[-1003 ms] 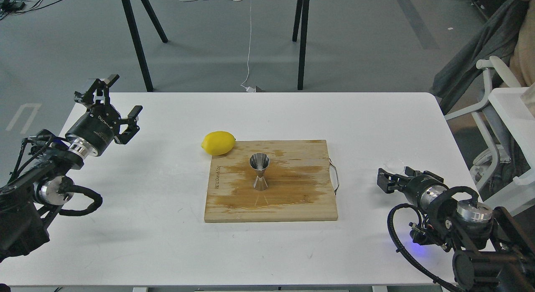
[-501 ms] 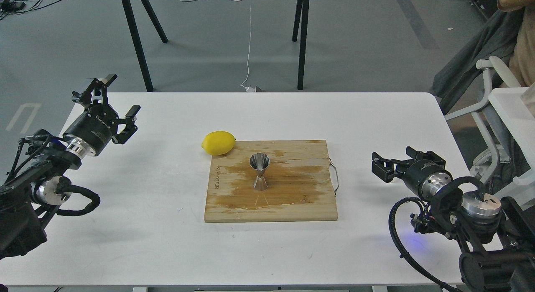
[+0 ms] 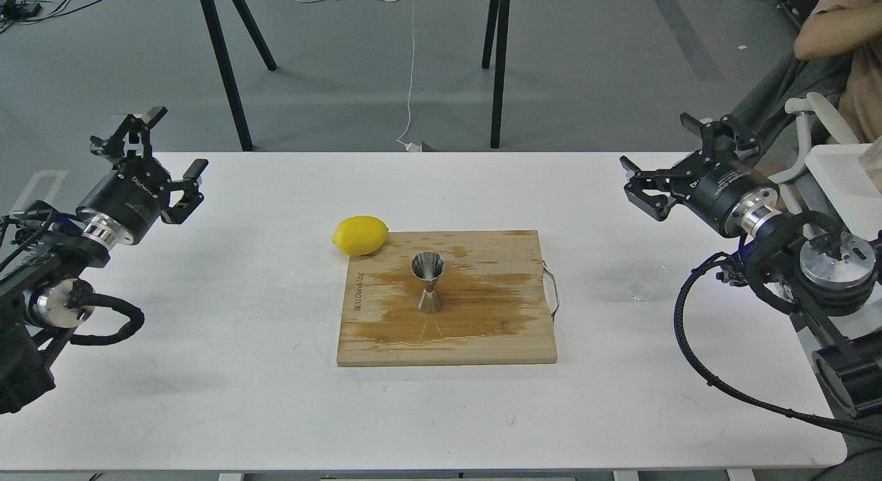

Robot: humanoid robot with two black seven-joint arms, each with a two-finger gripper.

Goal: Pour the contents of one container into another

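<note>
The clear glass cup (image 3: 646,279) stands upright on the white table (image 3: 241,371), right of the board, with nothing touching it. A steel hourglass jigger (image 3: 428,282) stands upright in the middle of the wet wooden cutting board (image 3: 482,329). My right gripper (image 3: 665,169) hangs open and empty above the table's back right, well up and behind the cup. Over the table's left edge my left gripper (image 3: 160,154) is also open and empty, far from both containers.
A yellow lemon (image 3: 360,235) lies at the board's back left corner. The board has a wire handle (image 3: 551,291) on its right side and a liquid stain across it. A white chair (image 3: 813,157) and a person stand beyond the table's right edge.
My right gripper rose and drew back from the cup, which now stands alone on the table. My left gripper moved left and slightly back.
</note>
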